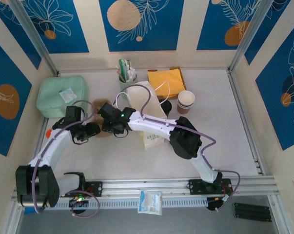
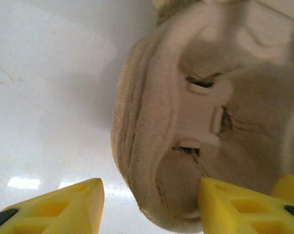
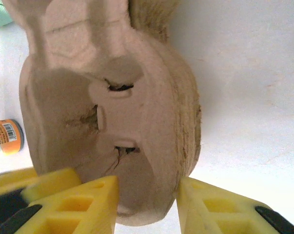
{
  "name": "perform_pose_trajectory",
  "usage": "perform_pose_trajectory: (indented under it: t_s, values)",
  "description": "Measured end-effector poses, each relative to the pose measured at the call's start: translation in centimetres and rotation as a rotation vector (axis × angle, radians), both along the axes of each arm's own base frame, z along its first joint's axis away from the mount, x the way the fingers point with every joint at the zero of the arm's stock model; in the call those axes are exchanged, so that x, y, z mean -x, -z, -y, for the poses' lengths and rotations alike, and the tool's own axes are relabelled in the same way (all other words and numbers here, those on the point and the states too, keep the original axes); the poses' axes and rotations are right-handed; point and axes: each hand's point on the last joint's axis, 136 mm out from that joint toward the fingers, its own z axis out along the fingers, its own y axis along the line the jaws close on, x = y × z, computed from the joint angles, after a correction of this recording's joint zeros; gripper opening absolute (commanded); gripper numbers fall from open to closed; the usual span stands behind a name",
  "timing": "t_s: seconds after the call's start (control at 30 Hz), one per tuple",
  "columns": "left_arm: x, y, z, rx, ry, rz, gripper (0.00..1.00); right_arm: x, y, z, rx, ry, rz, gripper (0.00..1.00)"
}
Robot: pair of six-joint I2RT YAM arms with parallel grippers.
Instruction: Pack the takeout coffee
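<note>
Status: I'm on carrier prep, not on the cups yet. Both tools are at the pulp carrier (image 1: 102, 132), which looks like a nested stack lying on the table (image 1: 225, 136) left of centre. My read is that the step in hand is splitting one carrier off the stack so the cup has somewhere to sit. Right gripper (image 3: 147, 190): fingers straddle the carrier's rim and the pads look pressed onto both faces, so I call it pinching the carrier. Left gripper (image 2: 149, 187): jaws spread, the carrier's edge sits between them, one finger against the pulp and a gap beside the other, so nothing is held there. The takeout coffee (image 1: 186, 101) stands upright far and right of centre, just right of the white paper bag (image 1: 138, 95), well apart from both grippers and untouched. Next move, as I judge it: close the left on the outer layer of the rim only, then draw the two apart slowly. The pulp is soft and shows small cracks at its slots, so a hard grab could rip it. Pose: the left arm runs from its near-left base up and away, wrist folded down onto the carrier from the left. The right arm has its elbow near right, forearm sweeping left across the paper bag, wrist tipped down, the two heads meeting over the carrier. An orange bottle (image 3: 5, 136) lies left of the carrier, so I'd steer clear of it.
</note>
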Motion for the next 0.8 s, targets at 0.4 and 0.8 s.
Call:
perform_pose_trajectory:
  t_s: [0.4, 0.8]
  values:
    - [1.8, -1.4, 0.6, 0.060, -0.033, 0.029, 0.62, -0.3, -0.2, -0.1, -0.009, -0.002, 0.001, 0.39]
    - [-2.1, -3.9, -0.6, 0.007, -0.025, 0.060, 0.67, 0.0, -0.2, -0.2, -0.007, -0.003, 0.011, 0.39]
